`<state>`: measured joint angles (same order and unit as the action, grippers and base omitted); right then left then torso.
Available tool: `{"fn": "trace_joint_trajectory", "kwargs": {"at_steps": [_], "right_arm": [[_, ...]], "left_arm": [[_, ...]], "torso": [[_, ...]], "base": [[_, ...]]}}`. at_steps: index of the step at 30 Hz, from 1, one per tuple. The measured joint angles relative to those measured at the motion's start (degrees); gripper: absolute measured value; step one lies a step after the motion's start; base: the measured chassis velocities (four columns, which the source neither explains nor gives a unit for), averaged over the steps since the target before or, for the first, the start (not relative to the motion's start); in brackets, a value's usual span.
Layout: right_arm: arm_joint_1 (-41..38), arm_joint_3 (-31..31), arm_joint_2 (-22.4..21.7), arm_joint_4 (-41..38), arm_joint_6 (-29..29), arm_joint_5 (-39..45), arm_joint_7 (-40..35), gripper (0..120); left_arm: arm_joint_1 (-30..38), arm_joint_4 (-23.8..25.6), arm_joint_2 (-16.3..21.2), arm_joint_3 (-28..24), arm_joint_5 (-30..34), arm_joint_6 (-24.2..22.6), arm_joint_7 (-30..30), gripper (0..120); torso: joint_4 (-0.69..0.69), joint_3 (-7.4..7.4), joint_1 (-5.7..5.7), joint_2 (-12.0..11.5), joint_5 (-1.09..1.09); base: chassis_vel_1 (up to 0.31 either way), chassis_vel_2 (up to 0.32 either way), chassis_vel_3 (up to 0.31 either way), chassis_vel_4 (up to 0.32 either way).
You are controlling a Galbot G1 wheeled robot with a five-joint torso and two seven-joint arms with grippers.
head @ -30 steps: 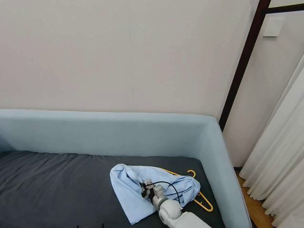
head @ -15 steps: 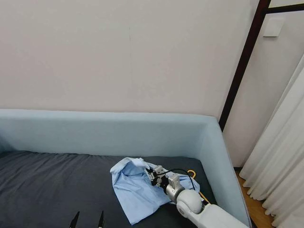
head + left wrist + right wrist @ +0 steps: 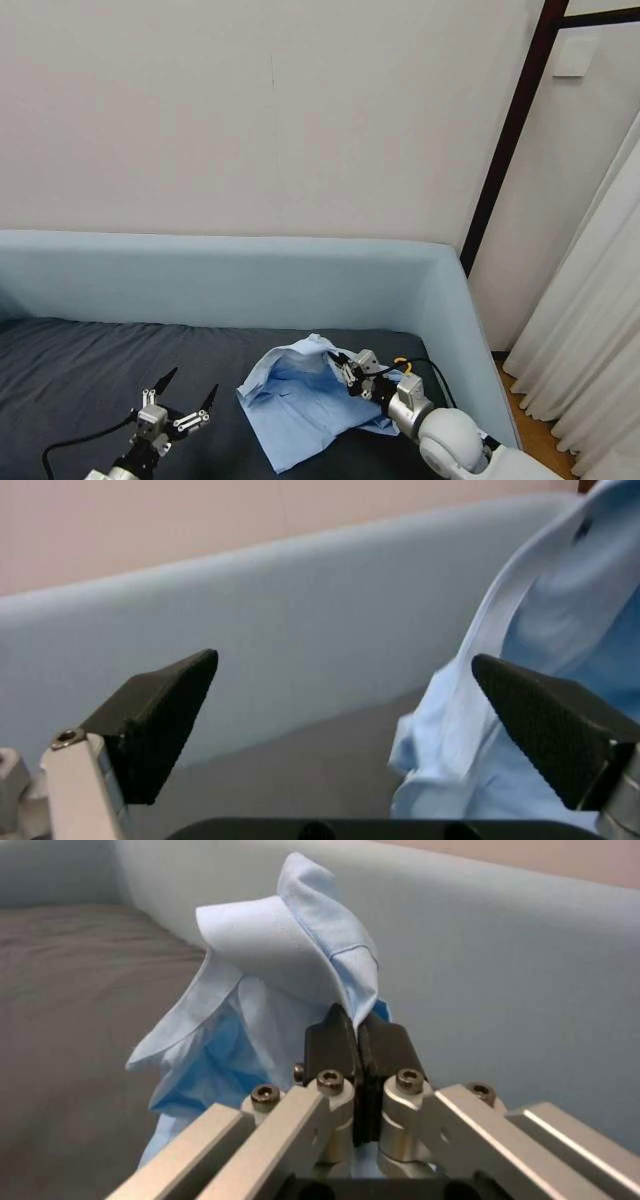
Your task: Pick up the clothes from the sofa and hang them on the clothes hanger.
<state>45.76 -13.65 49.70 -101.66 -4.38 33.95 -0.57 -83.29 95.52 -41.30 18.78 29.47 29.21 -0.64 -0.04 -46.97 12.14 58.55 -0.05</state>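
Note:
A light blue shirt [image 3: 300, 390] lies partly lifted on the dark sofa seat [image 3: 80, 380]; its collar end is raised. My right gripper [image 3: 348, 372] is shut on the shirt [image 3: 290, 960] near the collar, holding it up by the sofa's back corner. The yellow hanger's hook [image 3: 402, 362] peeks out just behind the right wrist. My left gripper [image 3: 180, 395] hovers open over the seat, left of the shirt, with nothing between its fingers [image 3: 160, 712]. In the left wrist view the shirt [image 3: 540, 630] hangs close to one fingertip.
The pale blue sofa backrest [image 3: 220, 280] runs behind, and its arm [image 3: 470, 360] closes the right side. Beyond the arm stand a dark post [image 3: 505, 150] and white curtains [image 3: 600, 340]. The seat left of the shirt is bare.
My right gripper has pulled the shirt up and to the right, raising its collar. The left gripper has risen into the head view from the bottom edge.

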Motion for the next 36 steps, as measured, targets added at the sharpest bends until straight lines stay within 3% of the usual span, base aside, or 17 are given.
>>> {"fn": "trace_joint_trajectory", "kwargs": {"at_steps": [7, 11, 15, 23, 28, 33, 36], "right_arm": [[0.5, 2.3, -2.1, -2.4, -0.5, 2.1, -0.2, 0], [0.6, 2.7, -3.1, -3.9, -0.6, 2.5, -0.2, 0], [0.9, 2.8, -3.7, -4.7, -0.6, 2.5, -0.1, 0], [0.8, 2.8, -3.4, -5.4, -0.8, 2.5, -0.1, 0], [0.5, 2.2, -2.8, -6.5, -1.6, 2.7, -0.4, 0], [0.4, 2.1, -2.8, -7.8, -2.2, 3.4, -0.9, 0], [0.5, 2.2, -3.2, -8.1, -2.2, 3.7, -1.0, 0]], "left_arm": [[7.6, -5.8, 0.8, -7.2, 1.1, 0.5, 5.1, 99], [13.9, -9.1, 1.1, -14.9, 1.2, 1.3, 8.8, 99], [19.2, -11.6, 0.3, -19.3, 1.4, 1.5, 10.4, 99], [23.5, -15.0, -2.0, -22.2, 2.2, 1.0, 12.1, 84], [25.0, -17.3, -3.7, -23.5, 1.9, 0.8, 13.2, 64], [26.3, -19.2, -4.5, -24.9, 1.5, 0.4, 13.4, 77], [26.6, -20.2, -4.9, -25.4, 1.5, 0.2, 13.5, 79]], "torso": [[-0.02, 0.00, 0.00, 0.0, 0.03], [-0.04, 0.01, 0.00, 0.0, 0.02], [-0.02, 0.00, 0.00, 0.0, 0.02], [-0.02, 0.01, 0.00, 0.0, 0.03], [-0.02, 0.01, 0.00, 0.0, 0.03], [-0.02, 0.01, 0.00, 0.0, 0.02], [-0.03, 0.01, 0.00, 0.0, 0.02]], "base": [[0.000, 0.000, 0.000, 0.000], [0.000, 0.000, 0.000, 0.000], [0.000, 0.000, 0.000, 0.000], [0.000, 0.000, 0.000, 0.000], [0.000, 0.000, 0.000, 0.000], [0.000, 0.000, 0.000, 0.000], [0.000, 0.000, 0.000, 0.000]]}}
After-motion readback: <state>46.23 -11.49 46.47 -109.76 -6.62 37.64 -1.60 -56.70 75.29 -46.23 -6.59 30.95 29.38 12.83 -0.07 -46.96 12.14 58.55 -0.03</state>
